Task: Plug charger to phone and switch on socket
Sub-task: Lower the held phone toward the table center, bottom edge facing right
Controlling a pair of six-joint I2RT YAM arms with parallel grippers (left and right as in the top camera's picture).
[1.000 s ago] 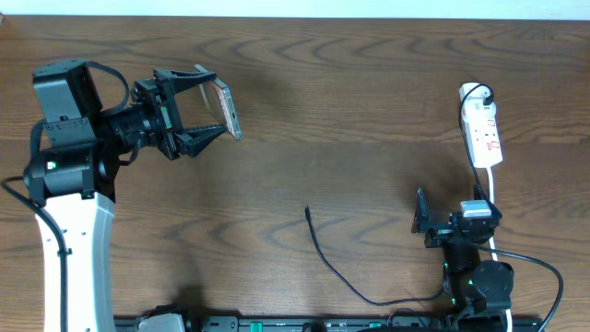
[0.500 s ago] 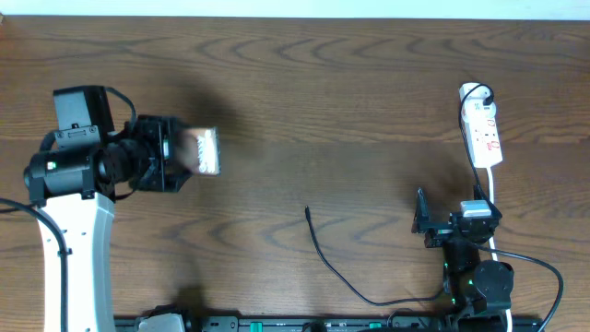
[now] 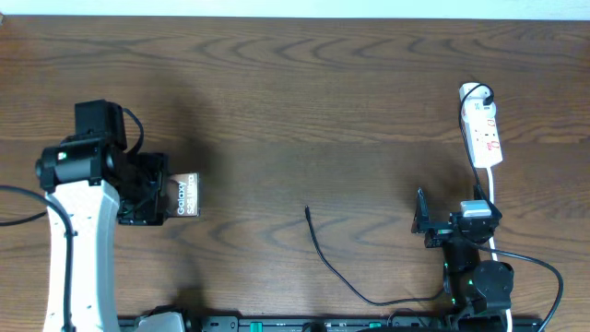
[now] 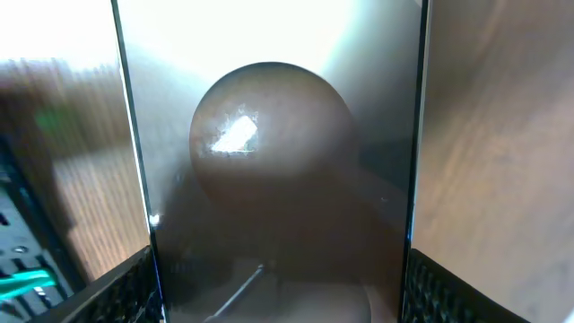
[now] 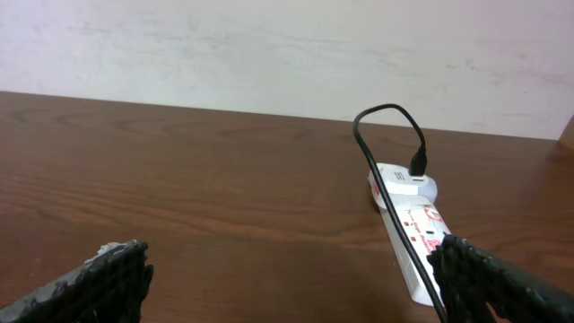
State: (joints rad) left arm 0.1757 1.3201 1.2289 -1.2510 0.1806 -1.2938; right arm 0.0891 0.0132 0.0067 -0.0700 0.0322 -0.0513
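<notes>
My left gripper (image 3: 173, 196) is shut on the phone (image 3: 187, 195), a dark slab with white "Galaxy S25 Ultra" text, held at the table's left side. In the left wrist view the phone (image 4: 269, 152) fills the space between my fingers (image 4: 115, 292), its brownish oval in the middle. The charger cable (image 3: 330, 266) lies loose on the table, its plug tip (image 3: 307, 211) at mid-table. The white socket strip (image 3: 483, 129) lies at the far right; it also shows in the right wrist view (image 5: 414, 229). My right gripper (image 3: 426, 221) is open and empty, near the front right.
A black cable (image 5: 381, 144) runs into the round white plug (image 5: 408, 184) at the strip's far end. A white cord (image 3: 489, 198) runs from the strip towards my right arm's base. A pale wall stands behind the table's far edge.
My left arm has swung the phone from the back left down towards the front and turned it so the text faces up. The right arm and cable have not moved.
</notes>
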